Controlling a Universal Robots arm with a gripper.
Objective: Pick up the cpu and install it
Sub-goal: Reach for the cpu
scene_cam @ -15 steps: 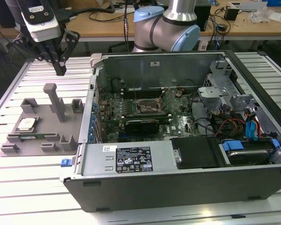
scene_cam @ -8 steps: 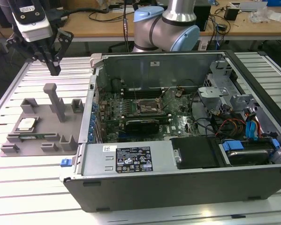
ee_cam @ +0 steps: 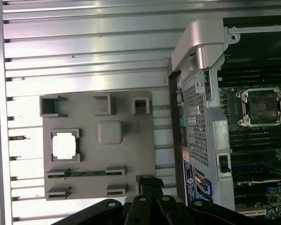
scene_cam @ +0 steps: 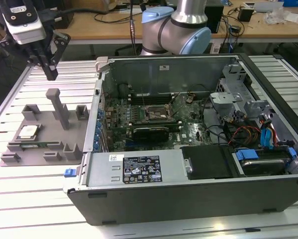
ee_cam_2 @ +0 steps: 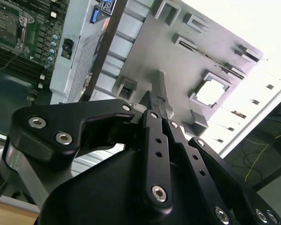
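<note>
Hovering gripper, cpu on grey tray, white label on case

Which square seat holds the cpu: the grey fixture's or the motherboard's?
The grey fixture's seat: the cpu lies in it, while the motherboard socket holds no chip.

Wooden desk stands behind the slatted metal table

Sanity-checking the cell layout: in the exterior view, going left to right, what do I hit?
cpu → grey post → motherboard socket → blue and orange cables
</note>
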